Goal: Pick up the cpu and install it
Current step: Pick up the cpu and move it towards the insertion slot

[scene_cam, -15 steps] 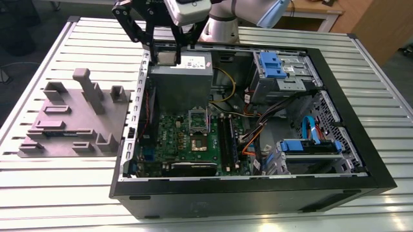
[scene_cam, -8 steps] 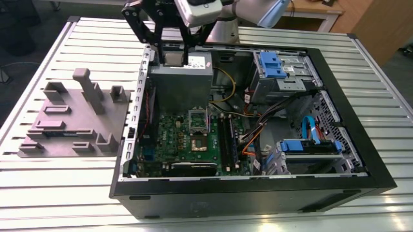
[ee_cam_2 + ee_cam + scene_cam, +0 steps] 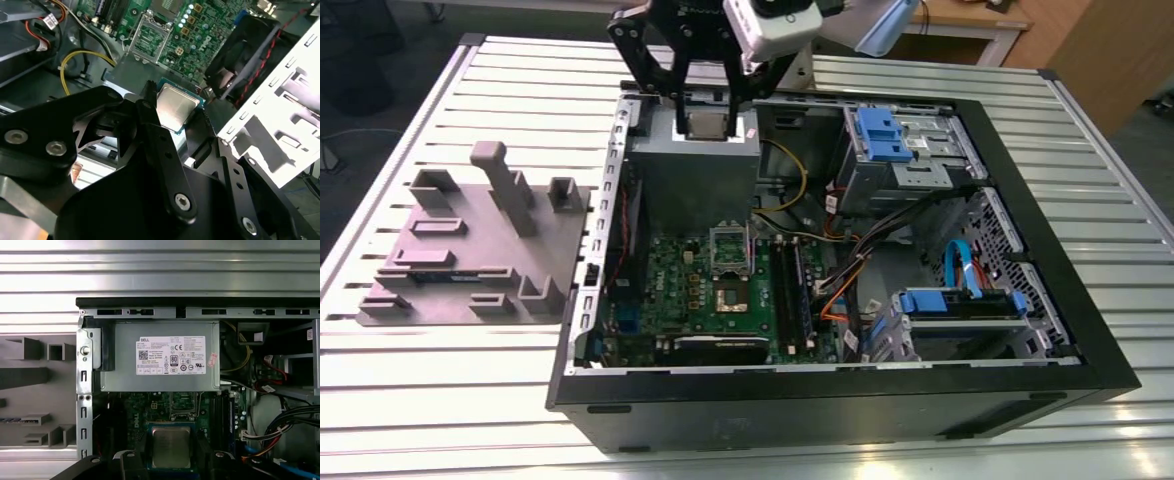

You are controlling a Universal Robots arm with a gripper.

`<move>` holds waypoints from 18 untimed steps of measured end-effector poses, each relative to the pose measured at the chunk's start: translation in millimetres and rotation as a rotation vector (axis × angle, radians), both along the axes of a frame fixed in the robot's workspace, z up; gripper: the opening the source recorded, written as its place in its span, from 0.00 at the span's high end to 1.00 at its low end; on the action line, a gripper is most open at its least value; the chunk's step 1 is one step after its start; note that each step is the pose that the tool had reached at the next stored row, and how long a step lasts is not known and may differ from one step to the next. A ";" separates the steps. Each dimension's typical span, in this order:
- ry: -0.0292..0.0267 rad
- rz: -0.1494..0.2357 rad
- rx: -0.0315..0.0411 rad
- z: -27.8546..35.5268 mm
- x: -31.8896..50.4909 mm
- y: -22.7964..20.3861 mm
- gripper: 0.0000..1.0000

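The cpu [image 3: 704,125] is a small square chip with a shiny silver top. It hangs between the black fingers of my gripper [image 3: 704,112], which is shut on it. It is held above the big grey box with a white label [image 3: 160,362] at the far end of the open computer case [image 3: 1067,330]. In both wrist views the cpu [image 3: 175,107] [image 3: 171,447] sits level between the fingers [image 3: 148,112]. The dark motherboard socket [image 3: 730,295] with its metal frame raised lies further down the green board, apart from the cpu.
A grey fixture block [image 3: 467,250] with slots and posts stands on the ribbed metal table [image 3: 440,400] at the exterior view's left. Inside the case are blue drive brackets [image 3: 881,135], a yellow cable [image 3: 787,170], memory slots [image 3: 787,290] and a black fan [image 3: 247,47].
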State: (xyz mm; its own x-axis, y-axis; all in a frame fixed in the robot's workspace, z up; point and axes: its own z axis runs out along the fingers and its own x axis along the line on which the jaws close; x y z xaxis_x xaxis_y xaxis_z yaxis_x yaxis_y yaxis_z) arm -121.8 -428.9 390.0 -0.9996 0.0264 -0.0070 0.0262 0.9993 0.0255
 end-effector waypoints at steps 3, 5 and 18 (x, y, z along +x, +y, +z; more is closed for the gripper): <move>0.0001 0.000 -0.0001 -0.5 2.2 -1.4 0.53; 0.0001 -0.001 -0.0001 -1.0 2.7 -4.8 0.53; 0.0000 -0.001 0.0001 -4.9 29.1 -14.7 0.53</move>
